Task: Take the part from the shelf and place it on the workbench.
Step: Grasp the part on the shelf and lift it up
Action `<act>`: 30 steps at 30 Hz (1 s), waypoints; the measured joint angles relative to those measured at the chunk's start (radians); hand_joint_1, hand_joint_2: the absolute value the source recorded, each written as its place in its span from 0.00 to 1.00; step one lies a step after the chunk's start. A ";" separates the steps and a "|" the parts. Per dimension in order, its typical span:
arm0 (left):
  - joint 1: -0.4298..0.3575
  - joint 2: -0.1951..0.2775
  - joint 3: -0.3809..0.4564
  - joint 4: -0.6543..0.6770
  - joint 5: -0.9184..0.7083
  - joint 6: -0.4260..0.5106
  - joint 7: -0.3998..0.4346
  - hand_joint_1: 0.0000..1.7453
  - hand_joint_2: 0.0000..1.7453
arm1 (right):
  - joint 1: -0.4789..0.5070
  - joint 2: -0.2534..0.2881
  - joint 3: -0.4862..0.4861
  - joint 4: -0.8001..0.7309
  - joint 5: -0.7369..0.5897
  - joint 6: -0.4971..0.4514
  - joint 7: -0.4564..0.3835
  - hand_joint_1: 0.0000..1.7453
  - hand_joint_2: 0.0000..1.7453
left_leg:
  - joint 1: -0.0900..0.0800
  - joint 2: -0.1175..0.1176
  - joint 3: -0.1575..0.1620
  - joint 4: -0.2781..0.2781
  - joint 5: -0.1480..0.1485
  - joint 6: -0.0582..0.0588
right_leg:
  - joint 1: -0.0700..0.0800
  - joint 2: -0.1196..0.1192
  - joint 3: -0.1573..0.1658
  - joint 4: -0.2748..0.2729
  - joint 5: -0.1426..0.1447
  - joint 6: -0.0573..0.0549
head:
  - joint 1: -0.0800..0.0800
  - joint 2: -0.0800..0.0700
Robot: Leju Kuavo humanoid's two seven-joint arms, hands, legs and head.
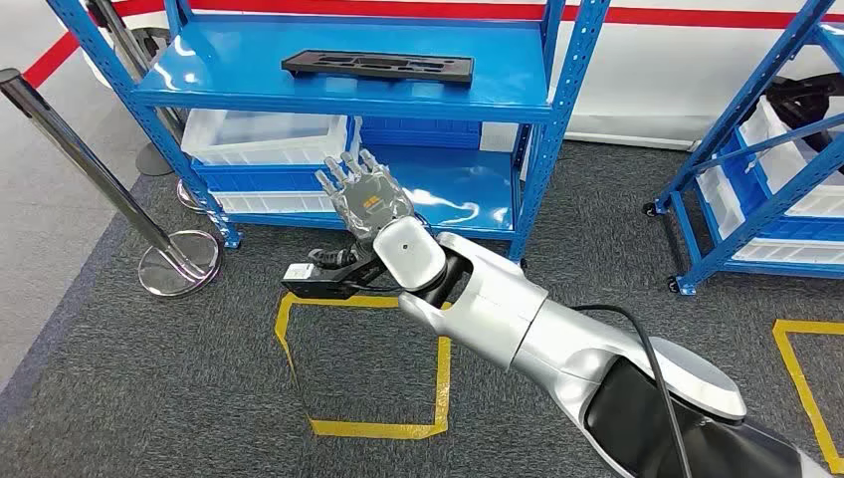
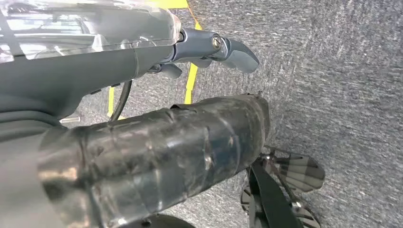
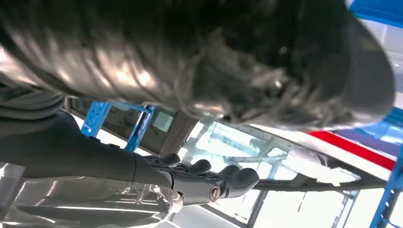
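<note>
A: Where's the part point(image 1: 377, 66)?
B: On the shelf's point(image 1: 299, 85) top deck: black, flat, long, with cut-outs, its long axis across the shelf front.
A: Robot hands?
B: Right robot hand point(image 1: 364, 194) raised, fingers apart, empty; part lies above and beyond it. Left robot hand point(image 2: 209, 47) hangs over carpet, holds nothing; spread unclear. Right is nearer.

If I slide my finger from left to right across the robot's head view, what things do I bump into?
Silver post with a round base → right hand in front of the blue shelf holding the black part → second blue shelf.
</note>
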 joint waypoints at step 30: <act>0.002 0.003 -0.012 0.001 -0.009 0.003 -0.011 0.00 0.00 | -0.036 -0.050 0.000 -0.069 -0.026 0.076 0.031 0.00 0.00 | -0.004 0.000 0.024 -0.034 -0.007 0.002 | 0.008 -0.022 0.008 -0.010 0.002 -0.005 | -0.003 0.000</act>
